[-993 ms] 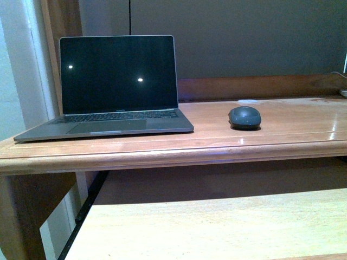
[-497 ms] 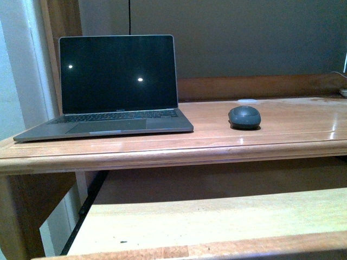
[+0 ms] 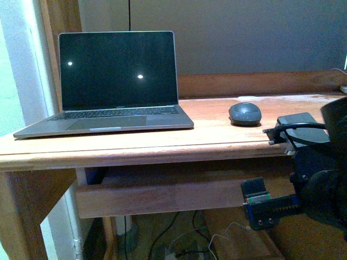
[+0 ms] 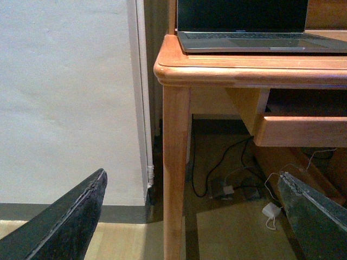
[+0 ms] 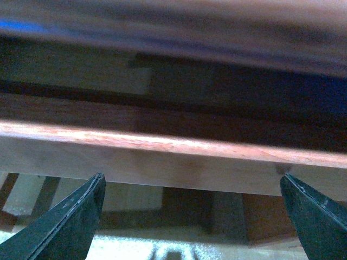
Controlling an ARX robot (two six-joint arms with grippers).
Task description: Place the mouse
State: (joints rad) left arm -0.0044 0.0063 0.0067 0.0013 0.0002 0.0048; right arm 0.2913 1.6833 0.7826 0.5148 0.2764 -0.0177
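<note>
The mouse (image 3: 245, 114), small, dark grey and domed, lies on the wooden desk (image 3: 217, 138), to the right of the open laptop (image 3: 116, 86). Nothing touches it. My right arm (image 3: 314, 173) shows at the lower right of the front view, in front of the desk edge and below the mouse. My right gripper (image 5: 191, 179) is open and empty, facing the underside of the desk. My left gripper (image 4: 192, 174) is open and empty, low by the desk's left leg (image 4: 176, 173). The mouse shows in neither wrist view.
A drawer front (image 3: 162, 197) hangs under the desktop. Cables and a white plug (image 4: 269, 210) lie on the floor beneath. A white wall (image 4: 65, 97) stands left of the desk. The laptop also shows in the left wrist view (image 4: 255, 24).
The pale board across the bottom of the front view is gone; the drawer front and floor cables now show. My right arm has come into view at the lower right. Mouse and laptop have not moved.
</note>
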